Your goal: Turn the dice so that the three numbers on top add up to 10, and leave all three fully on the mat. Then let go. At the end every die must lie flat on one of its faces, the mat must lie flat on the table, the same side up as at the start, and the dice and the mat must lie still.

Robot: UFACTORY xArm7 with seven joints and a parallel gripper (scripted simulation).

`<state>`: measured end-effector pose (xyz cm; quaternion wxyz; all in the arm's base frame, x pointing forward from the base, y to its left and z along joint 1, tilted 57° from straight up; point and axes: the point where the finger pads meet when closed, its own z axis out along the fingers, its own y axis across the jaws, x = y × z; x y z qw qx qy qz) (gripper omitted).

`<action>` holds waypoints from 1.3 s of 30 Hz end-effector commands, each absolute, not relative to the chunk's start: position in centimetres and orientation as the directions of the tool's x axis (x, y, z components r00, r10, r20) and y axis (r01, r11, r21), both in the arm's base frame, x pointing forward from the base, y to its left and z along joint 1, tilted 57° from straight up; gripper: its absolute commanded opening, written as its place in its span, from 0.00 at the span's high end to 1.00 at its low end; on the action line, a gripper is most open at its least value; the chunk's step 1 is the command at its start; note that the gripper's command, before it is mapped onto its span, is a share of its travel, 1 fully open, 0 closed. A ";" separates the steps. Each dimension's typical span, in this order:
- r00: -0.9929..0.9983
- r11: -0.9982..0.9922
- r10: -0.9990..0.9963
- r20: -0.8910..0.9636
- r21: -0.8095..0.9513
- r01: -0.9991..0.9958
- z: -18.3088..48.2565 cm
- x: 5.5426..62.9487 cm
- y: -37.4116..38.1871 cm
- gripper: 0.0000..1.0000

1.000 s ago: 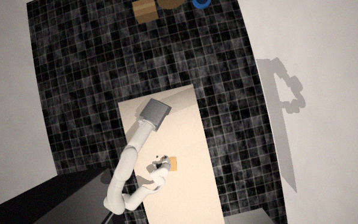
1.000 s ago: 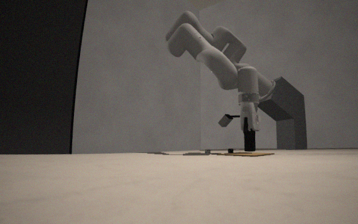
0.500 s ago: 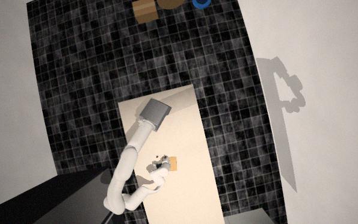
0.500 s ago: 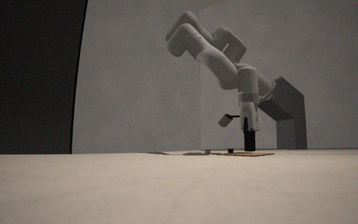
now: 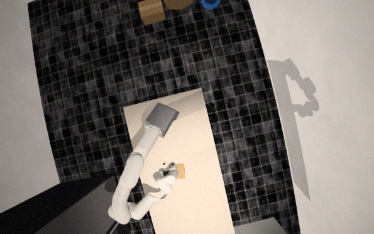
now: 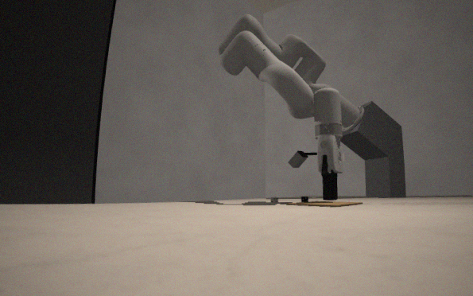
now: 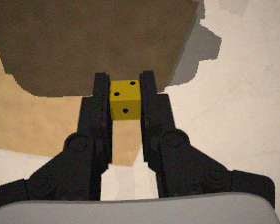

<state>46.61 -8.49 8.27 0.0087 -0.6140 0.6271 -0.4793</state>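
My gripper is shut on a yellow die, which shows two dark pips on the face toward the wrist camera. The gripper points straight down, with its fingertips low over the orange mat. From the side, the black fingers reach down to the mat. From above, the mat lies on the table and the wrist covers its left part. A small dark die sits left of the mat, off it; it also shows from above. A third small die lies farther left.
The arm's grey base block stands at the far end of the beige table. Brown boxes and a blue ring lie far off on the tiled floor.
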 end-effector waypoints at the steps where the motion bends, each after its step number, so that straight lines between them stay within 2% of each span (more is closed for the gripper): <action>1: -0.244 -0.215 -0.780 0.577 -0.612 -0.761 8.3 46.6 -8.4 0.89; 39: -0.244 -0.215 -0.780 0.577 -0.612 -0.761 8.0 46.9 -8.6 0.89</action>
